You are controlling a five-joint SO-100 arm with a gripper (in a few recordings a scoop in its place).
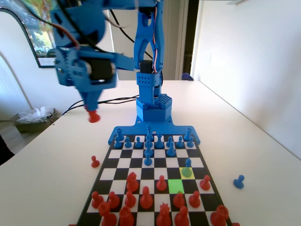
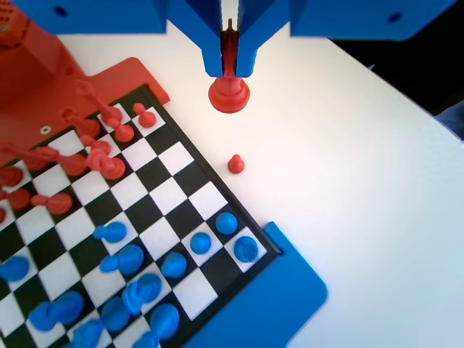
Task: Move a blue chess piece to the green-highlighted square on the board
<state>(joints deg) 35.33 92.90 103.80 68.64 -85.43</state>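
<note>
1. Fixed view, upper left of frame: blue two-finger gripper [image 1: 93,109] hangs high above the white table [image 1: 51,160], left of the board. Jaws closed narrow on a red plastic piece with a flared round base [image 1: 94,116]; piece is airborne, base down.
2. Wrist view, top centre: same gripper [image 2: 229,69] w/ jaws pinched on the piece's thin top; red piece [image 2: 229,94] hangs over bare table [image 2: 348,159], off the board's edge.
3. Fixed view, left of the board, mid-frame: small red plastic pawn [image 1: 95,162] stands on the table, just beside the board edge. Wrist view shows it as a red pawn [image 2: 235,164] near the board's border, below the held piece in frame.
4. Flat black-and-white checkered board w/ blue plastic edge [image 1: 155,134]: blue pieces along far rows, red ones crowd the near rows.
5. Right of board centre: small blue plastic pawn w/ ball head [image 1: 187,168] stands on a yellow-tinted square [image 1: 181,173].
6. Bright green-highlighted square [image 1: 176,185] lies in the next row toward the frame bottom, one column left, touching the yellow one at a corner; nothing stands on it.
7. Far right, on the table off the board: another small blue pawn [image 1: 239,181].
</note>
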